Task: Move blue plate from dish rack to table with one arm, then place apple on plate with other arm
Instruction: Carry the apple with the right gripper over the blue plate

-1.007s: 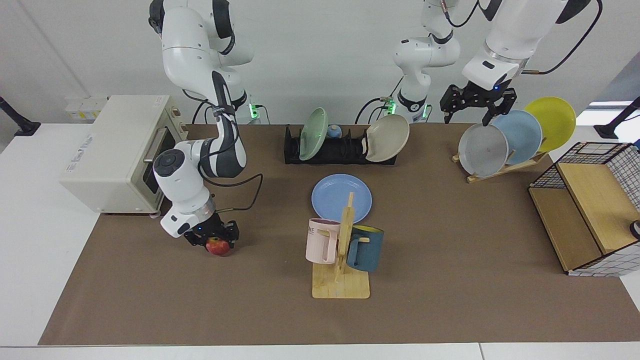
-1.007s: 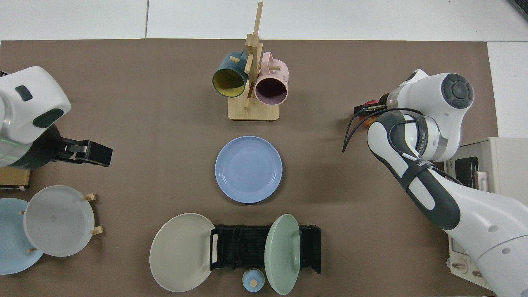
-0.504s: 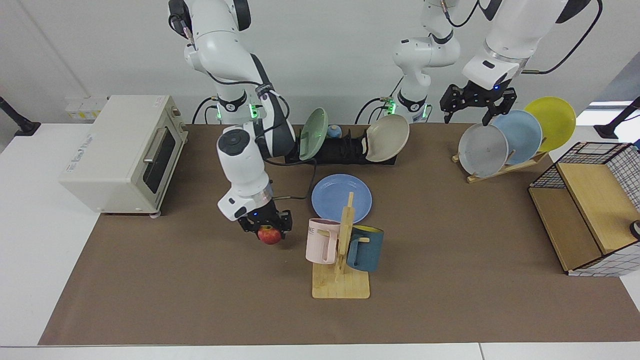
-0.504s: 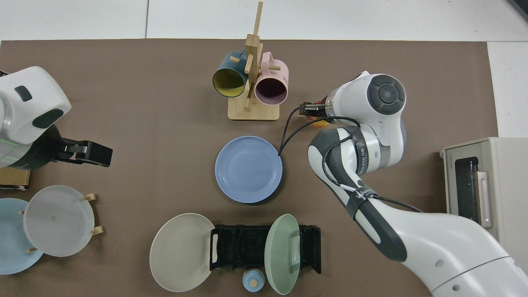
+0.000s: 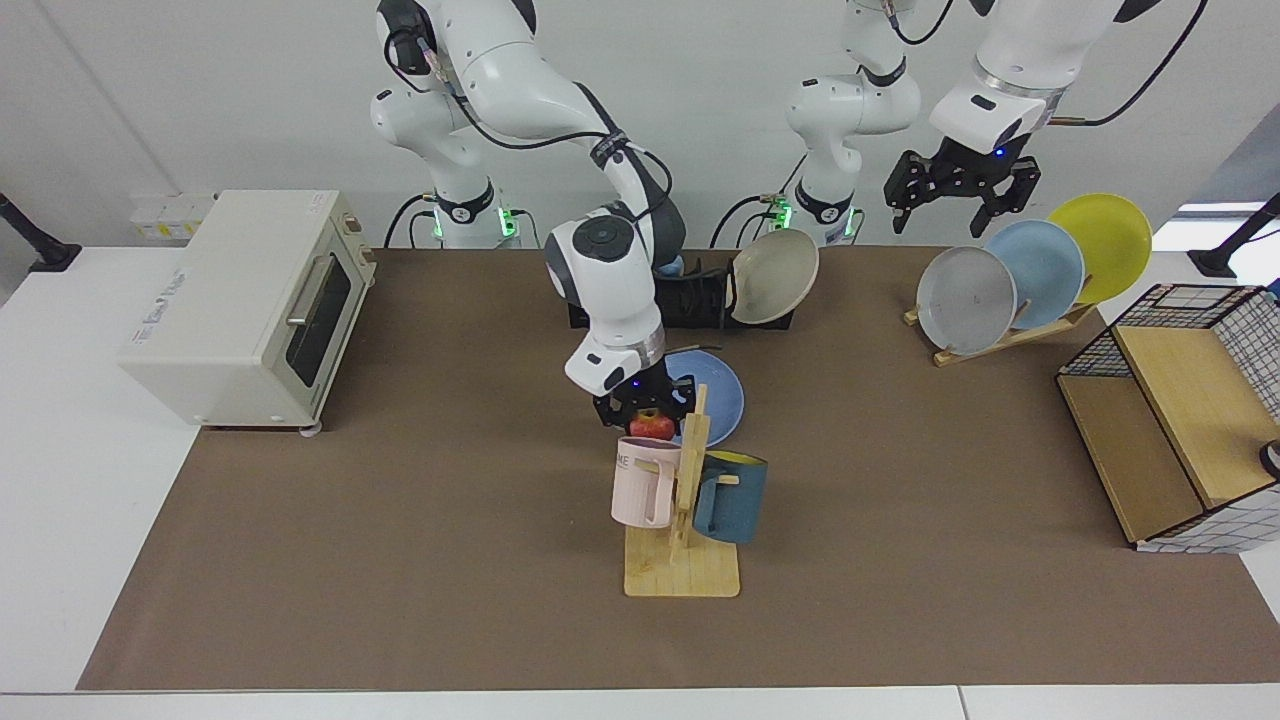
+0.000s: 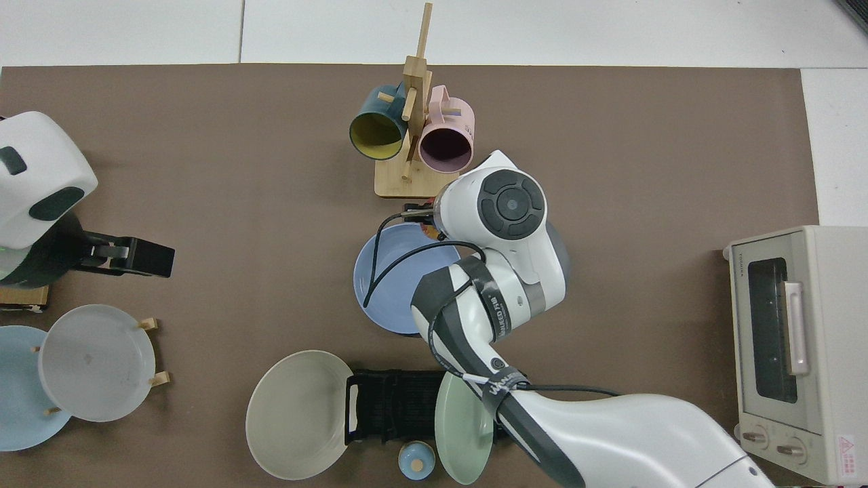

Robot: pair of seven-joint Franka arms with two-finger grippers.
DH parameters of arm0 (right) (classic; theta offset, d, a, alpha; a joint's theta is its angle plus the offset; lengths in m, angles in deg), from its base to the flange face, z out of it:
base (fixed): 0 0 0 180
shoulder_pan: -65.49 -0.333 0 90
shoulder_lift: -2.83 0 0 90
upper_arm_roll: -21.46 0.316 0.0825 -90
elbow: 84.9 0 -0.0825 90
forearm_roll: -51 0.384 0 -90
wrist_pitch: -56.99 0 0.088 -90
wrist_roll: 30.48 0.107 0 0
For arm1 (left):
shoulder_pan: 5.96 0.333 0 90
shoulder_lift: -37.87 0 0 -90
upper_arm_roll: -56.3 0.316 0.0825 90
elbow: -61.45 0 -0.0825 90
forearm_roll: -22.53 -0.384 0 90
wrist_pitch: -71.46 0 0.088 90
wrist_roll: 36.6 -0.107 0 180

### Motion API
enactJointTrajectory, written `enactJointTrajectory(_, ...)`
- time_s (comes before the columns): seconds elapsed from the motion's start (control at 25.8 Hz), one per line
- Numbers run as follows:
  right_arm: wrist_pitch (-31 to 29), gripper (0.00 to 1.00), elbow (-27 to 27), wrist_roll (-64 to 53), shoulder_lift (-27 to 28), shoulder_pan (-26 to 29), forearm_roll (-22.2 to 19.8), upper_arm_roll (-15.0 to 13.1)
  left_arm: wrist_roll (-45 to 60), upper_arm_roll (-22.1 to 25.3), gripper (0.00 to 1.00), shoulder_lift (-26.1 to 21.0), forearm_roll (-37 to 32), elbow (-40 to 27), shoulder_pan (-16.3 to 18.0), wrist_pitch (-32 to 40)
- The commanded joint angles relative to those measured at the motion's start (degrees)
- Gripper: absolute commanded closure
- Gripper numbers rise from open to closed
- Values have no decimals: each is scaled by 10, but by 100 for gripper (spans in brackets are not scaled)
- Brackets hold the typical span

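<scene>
Plate step reads as done: the blue plate [image 5: 718,392] lies flat on the brown mat of the counter [image 5: 300,560], out of the dish rack [image 5: 690,300] and just in front of it, between the rack and the wooden mug tree [image 5: 690,470].

Apple step under way. My right gripper [image 5: 645,412] hangs at the plate's near edge, jaws clamped on the apple [image 5: 652,424]. The apple is off the mat, held above the plate's rim, close behind the pink mug [image 5: 643,482]. Left to do, by my judgement: bring the apple further over the plate's middle, lower it, let go, pull clear.

My left gripper [image 5: 962,187] waits well apart, high above the wooden plate stand [image 5: 1010,335] with its grey, pale blue and yellow plates. Jaws spread, nothing in them.

Hard to make out:
- From above, my right arm's wrist [image 6: 508,203] covers the apple and the jaws almost wholly; only a sliver of gripper shows beside it, at the plate's edge [image 6: 380,271].
- Same arm hides a smaller part of the plate from above and the pale green plate in the rack from the facing side.
- How high the apple hangs over the plate I cannot tell from either view.
- Mug tree's post crosses the plate's front in the facing view.
</scene>
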Motion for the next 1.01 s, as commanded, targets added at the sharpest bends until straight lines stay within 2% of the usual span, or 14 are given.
enactJointTrajectory(0.0,-11,100,-30,39,18,-19,-5,0,6,7,0,8,-7,-6,-8,5)
enactJointTrajectory(0.12,-10,100,-40,60,32,-35,-2,0,6,7,0,8,-7,-6,-8,5)
enactJointTrajectory(0.19,-7,100,-35,68,31,-37,18,0,6,7,0,8,-7,-6,-7,5)
enactJointTrajectory(0.31,3,100,3,70,16,-56,46,0,6,7,0,8,-7,-7,-6,5)
enactJointTrajectory(0.62,-1,100,53,89,-2,-79,46,-2,6,7,0,8,-7,-6,-5,5)
enactJointTrajectory(0.85,2,100,104,102,-21,-78,46,-2,6,7,0,8,-7,-6,-5,5)
enactJointTrajectory(0.97,2,100,110,102,-23,-77,46,-2,6,7,0,8,-7,-6,-5,5)
